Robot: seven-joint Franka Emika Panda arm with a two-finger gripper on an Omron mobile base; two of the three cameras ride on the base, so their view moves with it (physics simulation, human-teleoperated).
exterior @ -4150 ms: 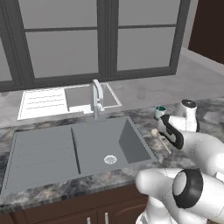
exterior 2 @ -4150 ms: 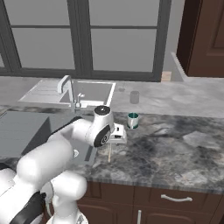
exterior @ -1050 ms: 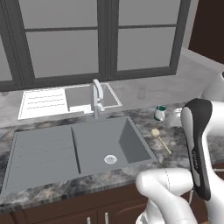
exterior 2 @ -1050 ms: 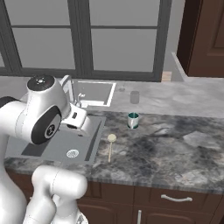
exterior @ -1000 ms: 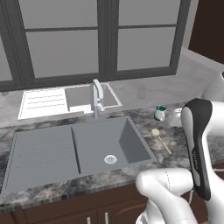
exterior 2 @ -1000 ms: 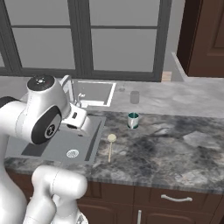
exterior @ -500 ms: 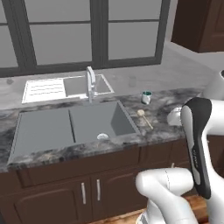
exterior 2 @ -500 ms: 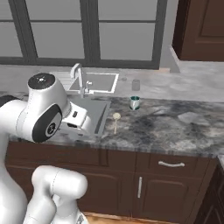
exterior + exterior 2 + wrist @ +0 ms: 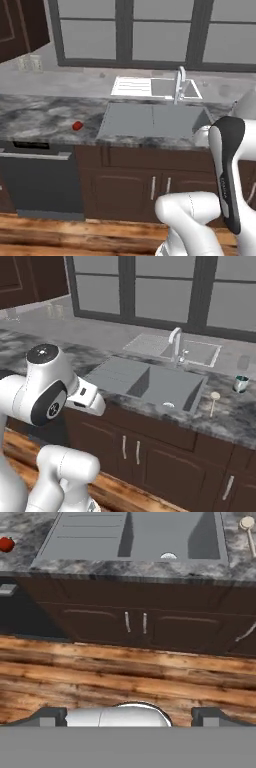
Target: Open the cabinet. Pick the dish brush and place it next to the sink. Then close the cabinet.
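Gripper (image 9: 128, 716): jaws spread wide, nothing held; pointed down at the wooden floor in front of the base cabinets, well away from the counter.
Tomato (image 9: 77, 126): a small red item is seen lying on the counter (image 9: 40, 117), near its front edge, just left of the sink's left rim.
Sink (image 9: 150, 120): set into the counter, basin bare.
Cabinet (image 9: 20, 25): dark wall cabinet at the upper left corner; whether its doors are shut cannot be told.
Progress: placement beside the sink is judged done; the cabinet closing is judged the step left.
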